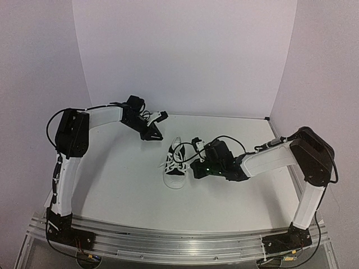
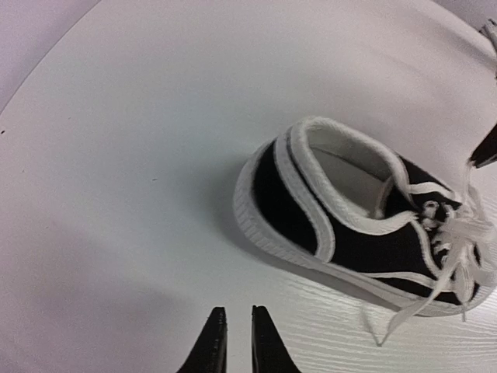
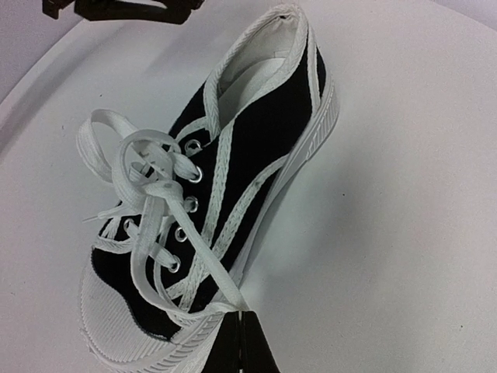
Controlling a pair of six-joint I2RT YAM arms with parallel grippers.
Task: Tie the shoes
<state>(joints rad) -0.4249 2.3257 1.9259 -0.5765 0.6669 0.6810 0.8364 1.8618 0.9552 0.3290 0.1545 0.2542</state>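
The small black canvas white-toed sneaker (image 1: 175, 168) sits centred on the tabletop (image 1: 123, 185). The right end effector (image 3: 241, 342), at its 3 o'clock, pinches a long white lace (image 3: 202, 255), likely tensioning it. The left end effector (image 2: 234, 342) hovers slightly open and empty at 11 o'clock.

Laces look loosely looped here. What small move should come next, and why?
Probably the right gripper pulls its lace away from the shoe to snug the loose knot. It looks shut on that lace's end, while the left gripper sits off the heel, holding nothing.
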